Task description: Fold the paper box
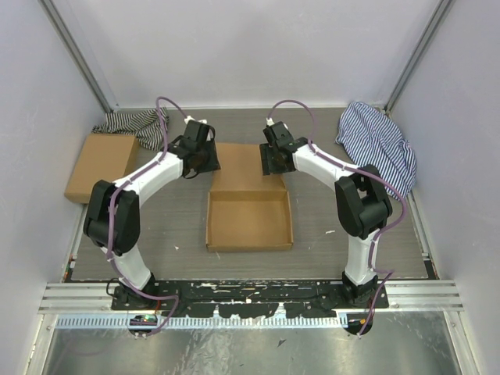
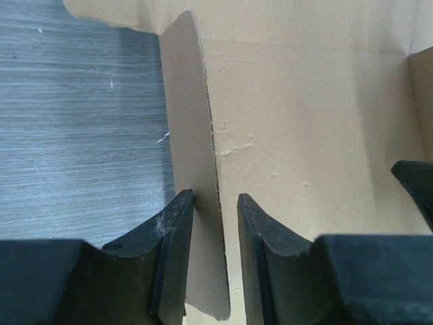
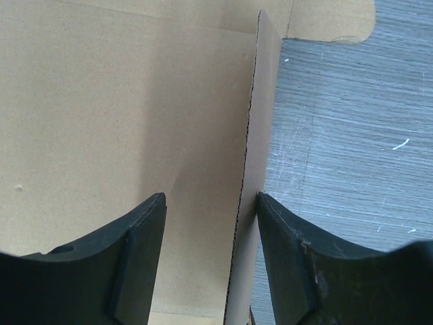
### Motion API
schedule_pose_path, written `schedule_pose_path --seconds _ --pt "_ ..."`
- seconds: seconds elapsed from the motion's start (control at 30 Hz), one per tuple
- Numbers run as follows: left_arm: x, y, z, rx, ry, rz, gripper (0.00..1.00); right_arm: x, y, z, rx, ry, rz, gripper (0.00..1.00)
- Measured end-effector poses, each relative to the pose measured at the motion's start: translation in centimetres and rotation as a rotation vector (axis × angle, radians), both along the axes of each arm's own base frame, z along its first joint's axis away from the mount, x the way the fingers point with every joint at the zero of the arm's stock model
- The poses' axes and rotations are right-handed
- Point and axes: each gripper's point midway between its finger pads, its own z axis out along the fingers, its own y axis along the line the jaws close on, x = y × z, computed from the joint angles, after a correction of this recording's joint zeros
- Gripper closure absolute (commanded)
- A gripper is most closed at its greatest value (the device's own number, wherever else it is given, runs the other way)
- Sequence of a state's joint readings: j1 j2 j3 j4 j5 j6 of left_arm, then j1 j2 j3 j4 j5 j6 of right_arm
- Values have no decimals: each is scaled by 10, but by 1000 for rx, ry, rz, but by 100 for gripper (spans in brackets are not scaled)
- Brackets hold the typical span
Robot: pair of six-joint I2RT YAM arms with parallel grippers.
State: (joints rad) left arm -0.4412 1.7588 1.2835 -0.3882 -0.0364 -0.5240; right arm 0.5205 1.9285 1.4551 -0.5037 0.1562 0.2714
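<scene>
**Both pincers astride the lid flaps of the cardboard box**

The paper box (image 1: 248,223), a plain brown die-cut cardboard sheet, lies on the grey wood-grain table (image 1: 180,223) between the two arms. Its near half already stands as a shallow open tray, and its flat lid panel reaches away between the pincers.

The left pincer (image 2: 215,196) is part-open astride the lid's upright left side flap (image 2: 193,135). The flap sits close against the outer finger (image 2: 172,250), with a gap to the inner one.

The right pincer (image 3: 210,196) gapes wider over the right side flap (image 3: 260,122), which leans on the table-side finger (image 3: 291,264) — well clear of the other. Neither pincer clamps anything.

Out past the left pincer lies a flat ready-made brown cardboard box (image 1: 98,164), with a crumpled striped cloth (image 1: 129,121) just behind it. A larger striped cloth (image 1: 379,144) lies beyond the right pincer.
</scene>
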Motion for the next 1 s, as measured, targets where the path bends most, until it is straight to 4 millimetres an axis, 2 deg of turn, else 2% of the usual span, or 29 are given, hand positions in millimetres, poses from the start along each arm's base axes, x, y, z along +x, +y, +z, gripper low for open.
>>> schedule_pose_path --seconds 0.3,0.63,0.73,0.83,1.0 --pt "9 -5 33 -24 -71 -7 61 0 5 4 15 -3 4 39" --pt "9 -3 30 -2 -73 -5 59 -2 10 4 21 1 5 39" --pt "11 9 30 47 -74 22 57 1 8 9 8 -5 -6 39" --pt "19 27 34 83 -74 65 57 14 5 18 12 -23 -21 40" --pt "40 77 31 84 -52 178 58 46 -5 30 64 -43 -44 40"
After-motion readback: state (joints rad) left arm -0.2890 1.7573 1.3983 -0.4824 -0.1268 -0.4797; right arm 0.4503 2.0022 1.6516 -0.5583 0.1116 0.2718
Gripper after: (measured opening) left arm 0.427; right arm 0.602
